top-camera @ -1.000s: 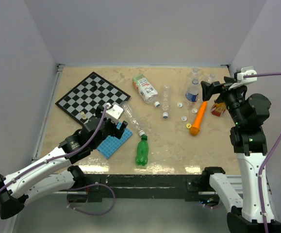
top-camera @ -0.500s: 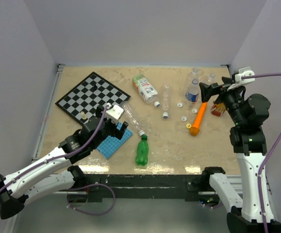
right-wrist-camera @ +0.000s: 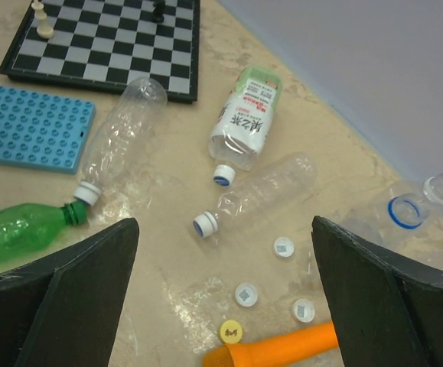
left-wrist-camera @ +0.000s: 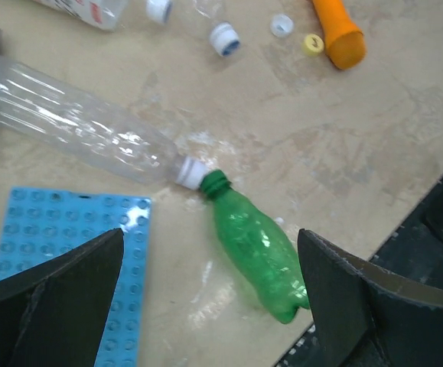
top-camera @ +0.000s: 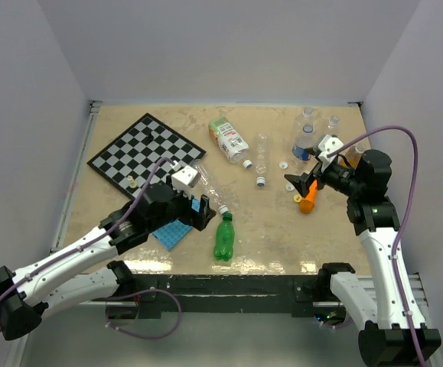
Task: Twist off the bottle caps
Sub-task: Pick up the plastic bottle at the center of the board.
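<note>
Several caps seemingly not yet off: green cap point(left-wrist-camera: 215, 182) and white cap point(left-wrist-camera: 189, 171) neck to neck on the table point(left-wrist-camera: 374, 130) below the left jaws, blue cap point(right-wrist-camera: 221, 175) on the labelled bottle point(right-wrist-camera: 250, 126) ahead of the right jaws, both pairs spread wide and empty, probably to choose a bottle.

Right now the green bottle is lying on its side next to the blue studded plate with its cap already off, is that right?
Not quite: the green bottle does lie on its side next to the blue studded plate, but its green cap is on the neck, not off. The left wrist view shows it plainly.
</note>
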{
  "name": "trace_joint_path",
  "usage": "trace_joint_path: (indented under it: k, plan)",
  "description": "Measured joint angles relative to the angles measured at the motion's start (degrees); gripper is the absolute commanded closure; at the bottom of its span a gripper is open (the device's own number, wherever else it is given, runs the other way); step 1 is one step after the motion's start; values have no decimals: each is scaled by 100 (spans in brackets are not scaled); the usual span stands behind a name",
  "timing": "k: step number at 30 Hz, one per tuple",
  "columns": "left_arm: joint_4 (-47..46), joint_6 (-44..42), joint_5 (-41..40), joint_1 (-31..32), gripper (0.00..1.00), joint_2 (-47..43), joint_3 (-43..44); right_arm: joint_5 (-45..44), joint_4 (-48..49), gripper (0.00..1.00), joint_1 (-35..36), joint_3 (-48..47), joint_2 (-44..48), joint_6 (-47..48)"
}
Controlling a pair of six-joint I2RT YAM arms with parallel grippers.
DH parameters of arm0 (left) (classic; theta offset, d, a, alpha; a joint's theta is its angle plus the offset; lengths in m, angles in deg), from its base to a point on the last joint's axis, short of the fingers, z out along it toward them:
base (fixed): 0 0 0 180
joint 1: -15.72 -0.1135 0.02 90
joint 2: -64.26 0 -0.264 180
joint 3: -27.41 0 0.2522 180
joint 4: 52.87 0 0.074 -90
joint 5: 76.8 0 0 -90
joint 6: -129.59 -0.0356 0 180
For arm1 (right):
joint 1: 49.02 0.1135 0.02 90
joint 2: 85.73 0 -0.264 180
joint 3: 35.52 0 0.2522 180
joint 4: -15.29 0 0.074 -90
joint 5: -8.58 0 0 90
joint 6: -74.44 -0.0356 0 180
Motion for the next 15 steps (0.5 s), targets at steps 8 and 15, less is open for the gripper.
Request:
trace_joint_path:
  k: [8, 15]
  plan:
    - [341, 1152, 522, 662, 0, 1526, 339, 186, 50, 2, 0, 328, -223, 323]
    - [940, 1836, -155, 1047, 0, 3209, 1274, 289, 68, 2, 0, 328, -83, 404]
